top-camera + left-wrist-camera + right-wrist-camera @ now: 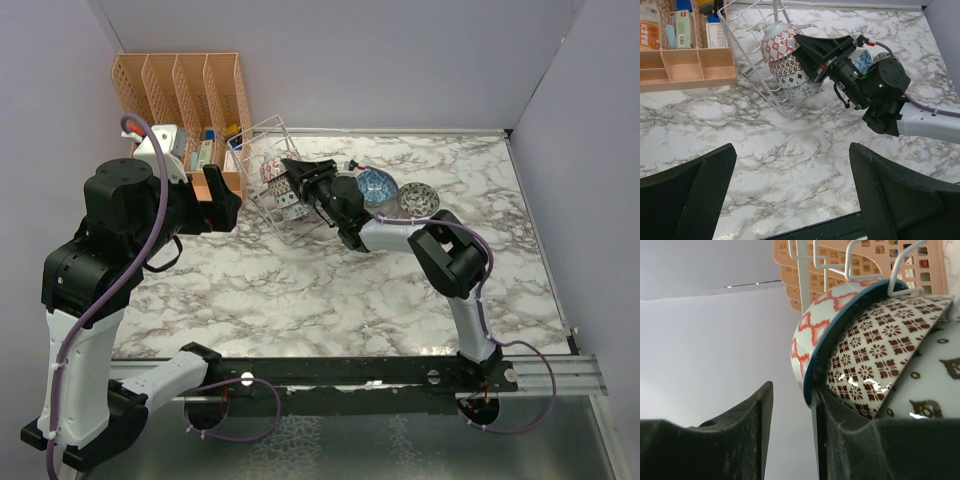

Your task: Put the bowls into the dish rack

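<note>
The wire dish rack (pixel 262 135) leans tilted at the back left, also in the left wrist view (pixel 747 55). Several bowls are stacked inside it: a red-lattice bowl (pixel 780 42) on top, a brown-patterned bowl (pixel 785 65) under it, and grey-white ones (pixel 800 90) below. My right gripper (pixel 290 170) reaches into the rack. In its own view it (pixel 790 405) is open, and the red-lattice bowl's blue rim (pixel 810 375) rests at the tip of its right finger (pixel 840 435). A blue bowl (pixel 377 186) and a grey bowl (pixel 420 199) sit on the table beside the right arm. My left gripper (pixel 215 200) hovers open and empty (pixel 792 195).
An orange slotted organizer (pixel 185 85) with small packets stands to the left of the rack. Purple-grey walls close in the left, back and right. The marble tabletop (pixel 300 290) runs to the front rail.
</note>
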Robot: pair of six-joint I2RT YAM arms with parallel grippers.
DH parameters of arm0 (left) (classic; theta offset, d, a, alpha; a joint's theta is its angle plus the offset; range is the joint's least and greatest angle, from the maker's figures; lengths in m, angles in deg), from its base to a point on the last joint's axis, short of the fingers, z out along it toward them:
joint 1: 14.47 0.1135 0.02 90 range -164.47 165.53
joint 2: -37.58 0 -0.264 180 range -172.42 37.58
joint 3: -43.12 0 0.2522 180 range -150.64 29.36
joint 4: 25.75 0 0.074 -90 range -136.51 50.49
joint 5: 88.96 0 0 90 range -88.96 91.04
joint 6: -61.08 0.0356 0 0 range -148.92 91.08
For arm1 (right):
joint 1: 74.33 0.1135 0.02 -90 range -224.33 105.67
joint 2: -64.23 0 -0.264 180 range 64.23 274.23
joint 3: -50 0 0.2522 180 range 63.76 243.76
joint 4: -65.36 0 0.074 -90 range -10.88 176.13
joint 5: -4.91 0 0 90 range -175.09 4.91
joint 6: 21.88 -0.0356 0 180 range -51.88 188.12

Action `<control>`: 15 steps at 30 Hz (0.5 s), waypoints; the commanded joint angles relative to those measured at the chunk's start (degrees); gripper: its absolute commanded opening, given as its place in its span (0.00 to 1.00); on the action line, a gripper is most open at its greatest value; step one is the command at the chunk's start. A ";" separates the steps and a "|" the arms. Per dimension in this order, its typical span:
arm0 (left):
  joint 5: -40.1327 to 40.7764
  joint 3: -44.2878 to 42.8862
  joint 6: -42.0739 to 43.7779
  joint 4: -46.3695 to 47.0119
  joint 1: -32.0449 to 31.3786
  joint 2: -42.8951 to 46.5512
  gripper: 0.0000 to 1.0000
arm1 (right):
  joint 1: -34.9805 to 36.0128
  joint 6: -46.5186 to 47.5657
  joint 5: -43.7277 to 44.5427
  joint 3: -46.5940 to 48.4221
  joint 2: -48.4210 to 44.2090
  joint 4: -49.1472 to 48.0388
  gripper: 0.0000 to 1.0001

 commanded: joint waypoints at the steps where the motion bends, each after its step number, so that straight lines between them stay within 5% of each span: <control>1: -0.35 -0.52 -0.49 1.33 -0.27 0.54 0.99 | 0.55 -2.01 -1.66 -1.85 -5.59 4.75 0.36; 15: -1.34 -1.93 -1.17 1.03 -0.27 0.05 0.99 | 0.55 0.32 -4.24 -12.77 -20.54 16.98 0.38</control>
